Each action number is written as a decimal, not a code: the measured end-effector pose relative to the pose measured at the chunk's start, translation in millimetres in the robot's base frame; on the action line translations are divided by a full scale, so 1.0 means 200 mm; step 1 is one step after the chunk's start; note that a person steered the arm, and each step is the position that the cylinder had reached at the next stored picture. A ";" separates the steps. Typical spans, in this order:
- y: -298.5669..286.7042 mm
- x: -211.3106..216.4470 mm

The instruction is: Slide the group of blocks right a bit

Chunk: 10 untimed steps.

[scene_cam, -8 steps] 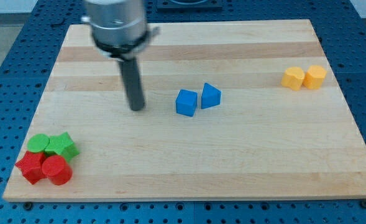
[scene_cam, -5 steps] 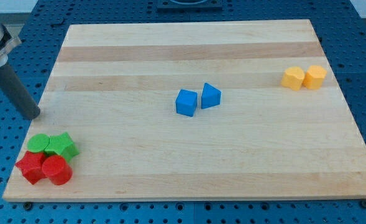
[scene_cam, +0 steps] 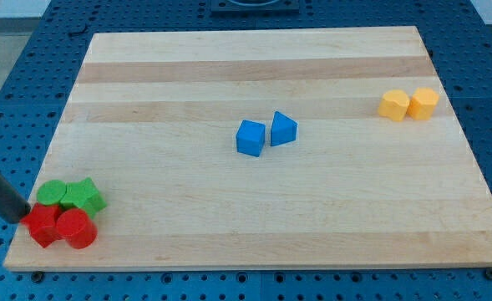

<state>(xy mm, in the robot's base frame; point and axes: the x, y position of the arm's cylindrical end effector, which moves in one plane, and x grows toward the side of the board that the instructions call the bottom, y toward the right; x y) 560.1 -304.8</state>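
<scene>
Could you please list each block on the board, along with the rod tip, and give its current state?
my tip: on the board at the view's left edge, against the red star
red star: flat, touching red cylinder
red cylinder: upright
green cylinder: upright, above the reds
green star: flat, beside green cylinder
blue cube: mid-board
blue wedge-like block: beside cube
two yellow blocks: side by side, view's upper right

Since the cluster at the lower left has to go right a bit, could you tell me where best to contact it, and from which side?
There are no jaws, so push rather than grip. My tip sits at the view's left of the red star block. Press that block's left face; the red cylinder, green cylinder and green star block huddle close, so they would likely travel together.
</scene>
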 end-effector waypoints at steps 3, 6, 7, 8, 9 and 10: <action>0.00 0.10; 0.29 0.24; 0.54 0.24; 0.78 0.24; 0.91 0.25; 0.81 0.29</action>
